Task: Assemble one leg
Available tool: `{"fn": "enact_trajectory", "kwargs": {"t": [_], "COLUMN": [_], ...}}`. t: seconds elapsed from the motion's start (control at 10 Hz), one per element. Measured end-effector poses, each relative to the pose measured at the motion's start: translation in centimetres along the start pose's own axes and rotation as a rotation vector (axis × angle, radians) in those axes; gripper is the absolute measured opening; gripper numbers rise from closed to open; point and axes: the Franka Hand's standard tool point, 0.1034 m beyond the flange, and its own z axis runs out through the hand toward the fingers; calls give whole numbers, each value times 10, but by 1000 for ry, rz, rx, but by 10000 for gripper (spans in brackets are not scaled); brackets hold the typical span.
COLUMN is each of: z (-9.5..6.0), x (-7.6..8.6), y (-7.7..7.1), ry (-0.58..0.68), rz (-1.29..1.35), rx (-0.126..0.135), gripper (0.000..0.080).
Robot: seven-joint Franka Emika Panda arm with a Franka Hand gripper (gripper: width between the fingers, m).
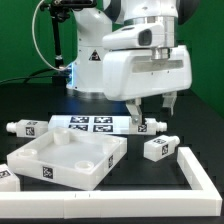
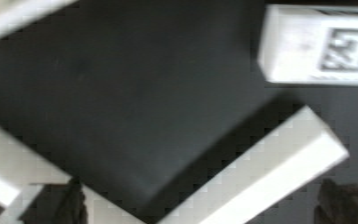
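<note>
In the exterior view, left to right: shows the far-left leg (image 1: pixel 22 127) lying on the black surface (image 1: pixel 140 205). Then the square panel (image 1: pixel 65 160) in front and the marker board (image 1: pixel 88 123) behind it. Next the middle leg (image 1: pixel 150 127) just beside that board's right end, the near leg (image 1: pixel 157 148) closer to the camera, and the L-shaped bar (image 1: pixel 196 172) at the exterior view's right. Shows the claw (image 1: pixel 151 106) spread wide, pinching nothing, hanging over the L-shaped bar and clear of it. Leaves bare surface between near leg and bar, more room between near leg and panel corner.

In the wrist view only: catches a tagged leg (image 2: pixel 327 45) close up, a white bar (image 2: pixel 247 172) crossing at a slant, dark fingertips (image 2: pixel 60 205) well apart, and open black surface between leg and bar. Cannot tell which of the three legs this one is.
</note>
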Motion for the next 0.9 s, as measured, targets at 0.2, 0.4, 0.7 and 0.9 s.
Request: {"fn": "enact_trajectory", "kwargs": {"t": [0.2, 0.4, 0.7, 0.9], "z": [3, 3, 4, 9], "x": [6, 5, 3, 4], "y": [4, 3, -5, -20], "ry": [10, 8, -17, -61], "rz": [-13, -12, 154, 446], "rx": [0, 1, 10, 35], "gripper": [649, 649, 649, 649]}}
